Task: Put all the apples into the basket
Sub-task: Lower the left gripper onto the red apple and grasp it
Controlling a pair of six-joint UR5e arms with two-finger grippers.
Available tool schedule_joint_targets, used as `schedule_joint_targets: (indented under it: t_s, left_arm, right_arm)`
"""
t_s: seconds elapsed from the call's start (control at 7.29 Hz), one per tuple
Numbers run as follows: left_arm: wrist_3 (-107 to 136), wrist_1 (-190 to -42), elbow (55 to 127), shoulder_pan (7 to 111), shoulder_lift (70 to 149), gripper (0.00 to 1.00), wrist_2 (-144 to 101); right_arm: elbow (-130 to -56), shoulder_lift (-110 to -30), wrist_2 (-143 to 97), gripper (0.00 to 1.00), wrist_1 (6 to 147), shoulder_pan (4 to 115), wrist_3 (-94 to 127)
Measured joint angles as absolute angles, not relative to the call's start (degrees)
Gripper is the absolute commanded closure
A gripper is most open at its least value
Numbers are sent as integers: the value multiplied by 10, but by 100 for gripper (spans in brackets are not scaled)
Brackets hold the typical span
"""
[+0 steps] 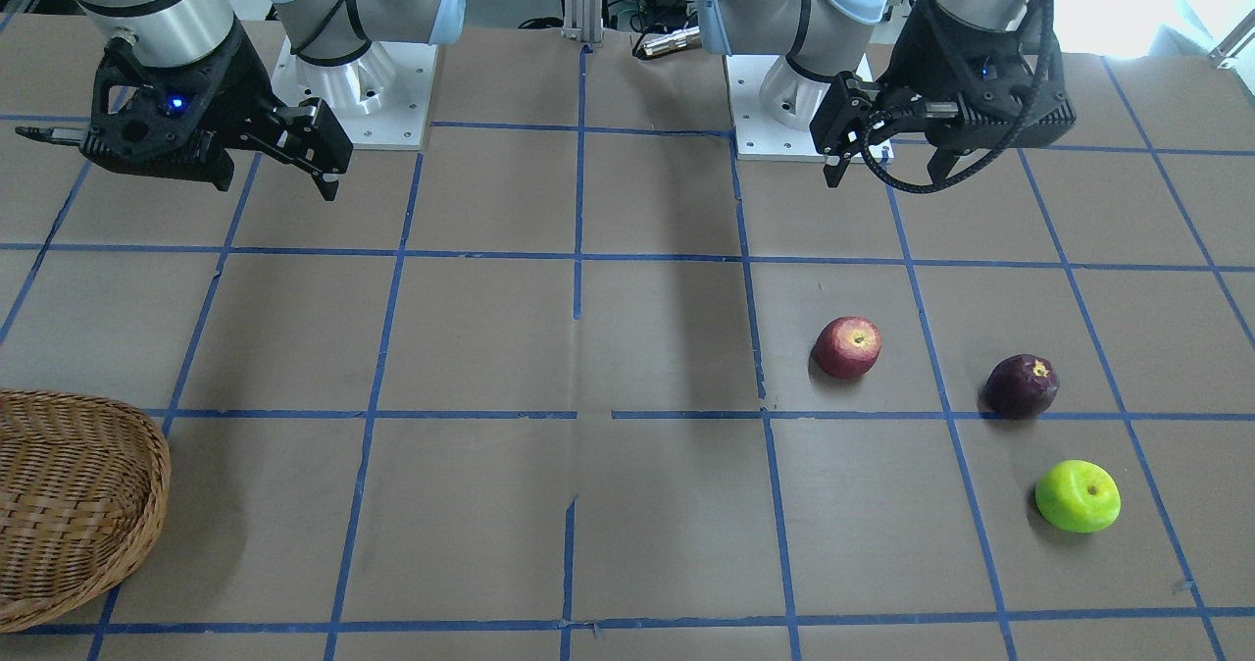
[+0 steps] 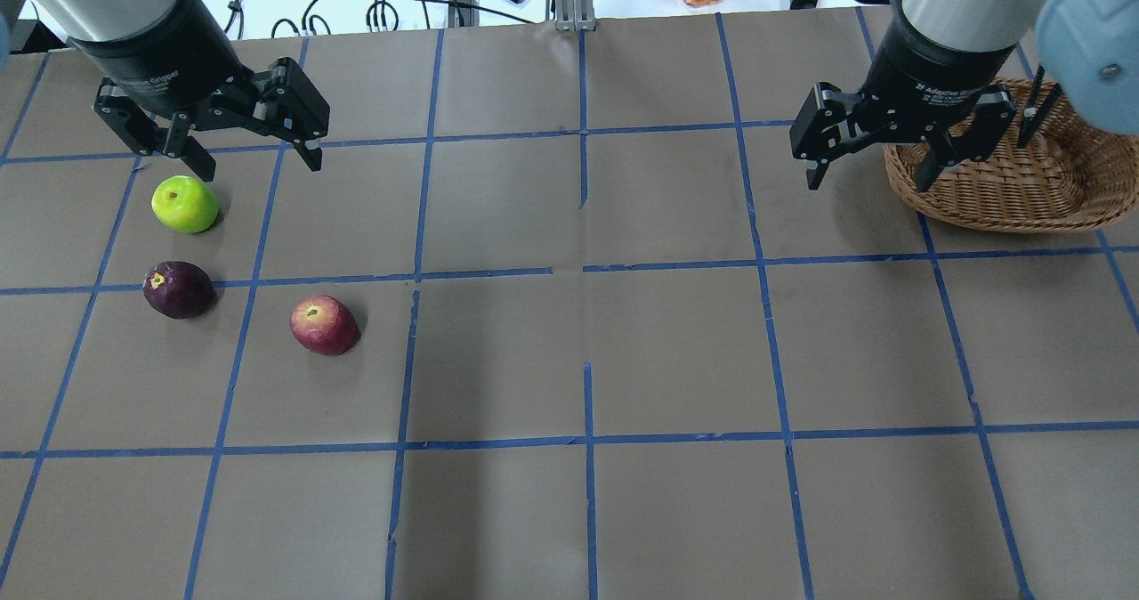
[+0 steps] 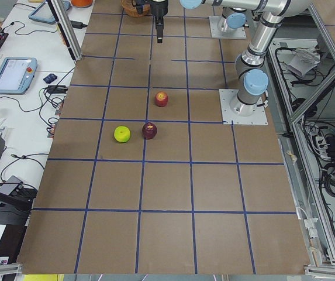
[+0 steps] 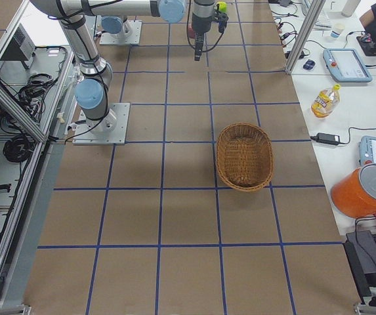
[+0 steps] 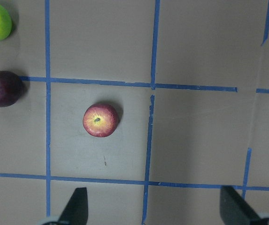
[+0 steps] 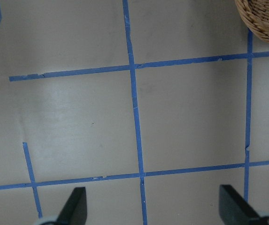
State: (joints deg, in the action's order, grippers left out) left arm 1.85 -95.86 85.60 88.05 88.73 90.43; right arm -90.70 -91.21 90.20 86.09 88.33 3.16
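- The basket (image 4: pixel 243 157) stands on the table (image 2: pixel 676 351). Its inside shows only woven wicker (all three apples lie outside it, on the tabletop).
- The red apple (image 2: pixel 325 325) rests well apart from the basket, toward the opposite end of the table. It is the closest of the three to the basket.
- The purple apple (image 2: pixel 179 289) lies farther from the basket than the red one. It is near the red apple but not touching it.
- The green apple (image 2: pixel 185 205) sits near the purple apple with a gap between them, and about as far from the basket.
- The right gripper (image 2: pixel 868 182) hangs above the table some way from the basket, its jaws spread wide and holding nothing. Its wrist camera catches only a piece of the basket's rim in one corner. From overhead one finger seems to cross the rim, though that may only be the effect of the gripper's height.
- The left gripper (image 2: pixel 261 166) hangs at the end of the table far from the basket, above the apples. Its jaws are also wide apart and hold nothing. In its wrist camera the red apple lies on the table ahead of the fingertips (image 5: pixel 78 208), untouched.
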Motion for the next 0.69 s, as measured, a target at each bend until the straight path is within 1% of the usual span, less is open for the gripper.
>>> schedule_joint_targets:
  t_s: [0.41, 0.55, 0.69]
  left_arm:
    - [17, -957, 877, 877, 898, 0, 907]
    - [12, -941, 903, 864, 906, 0, 906]
    - [-8, -901, 944, 839, 917, 0, 904]
  right_arm:
    - [-907, -912, 903, 0, 861, 883, 32]
    - [-907, -912, 903, 0, 861, 883, 32]
    - [-907, -912, 903, 0, 862, 883, 32]
